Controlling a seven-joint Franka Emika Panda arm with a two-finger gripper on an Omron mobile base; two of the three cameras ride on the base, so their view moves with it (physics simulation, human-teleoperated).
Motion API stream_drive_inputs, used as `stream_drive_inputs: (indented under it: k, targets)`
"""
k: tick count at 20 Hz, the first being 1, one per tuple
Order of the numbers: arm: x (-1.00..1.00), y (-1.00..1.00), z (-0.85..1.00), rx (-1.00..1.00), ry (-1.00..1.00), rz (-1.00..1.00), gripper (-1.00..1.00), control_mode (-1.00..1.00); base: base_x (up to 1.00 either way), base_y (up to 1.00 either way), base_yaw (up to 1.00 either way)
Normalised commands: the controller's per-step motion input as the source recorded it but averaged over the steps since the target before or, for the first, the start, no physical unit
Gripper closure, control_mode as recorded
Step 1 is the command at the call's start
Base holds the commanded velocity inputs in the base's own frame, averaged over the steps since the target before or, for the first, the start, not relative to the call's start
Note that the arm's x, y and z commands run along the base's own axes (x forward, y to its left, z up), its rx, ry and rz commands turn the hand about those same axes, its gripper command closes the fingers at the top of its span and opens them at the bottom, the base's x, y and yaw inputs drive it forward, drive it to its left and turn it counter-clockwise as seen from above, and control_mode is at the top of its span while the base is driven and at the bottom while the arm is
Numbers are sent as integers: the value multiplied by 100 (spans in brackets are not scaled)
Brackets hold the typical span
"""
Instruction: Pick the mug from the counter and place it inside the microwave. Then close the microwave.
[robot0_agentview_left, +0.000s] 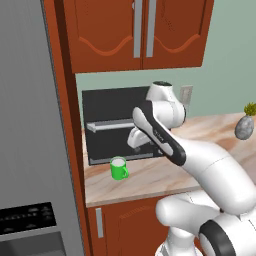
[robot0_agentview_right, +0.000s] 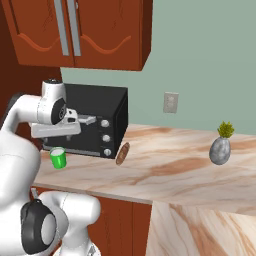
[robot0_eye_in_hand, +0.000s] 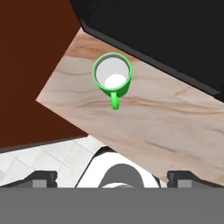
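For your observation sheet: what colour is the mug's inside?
White, within the green mug; the hand view shows it best.

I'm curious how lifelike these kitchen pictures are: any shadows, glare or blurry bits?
Left base view: flat, even light; the mug casts hardly any shadow on the counter. Right base view: the same soft light, no glare on the black toaster oven. Hand view: sharp, mug rim crisp.
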Motion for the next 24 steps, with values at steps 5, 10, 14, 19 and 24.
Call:
stream_drive_inputs:
  k: [5, 10, 14, 19, 24]
  targets:
    - [0, 0, -12, 0, -10, 0, -100, -100, 0, 0, 0]
    - [0, 4, 0, -4, -10, -1, -100, -100, 0, 0, 0]
    - [-8, 12, 0, -3, -5, -5, -100, -100, 0, 0, 0]
    - [-11, 21, -3, 0, 0, -2, -100, -100, 0, 0, 0]
    - [0, 28, -20, 0, -1, 0, -100, -100, 0, 0, 0]
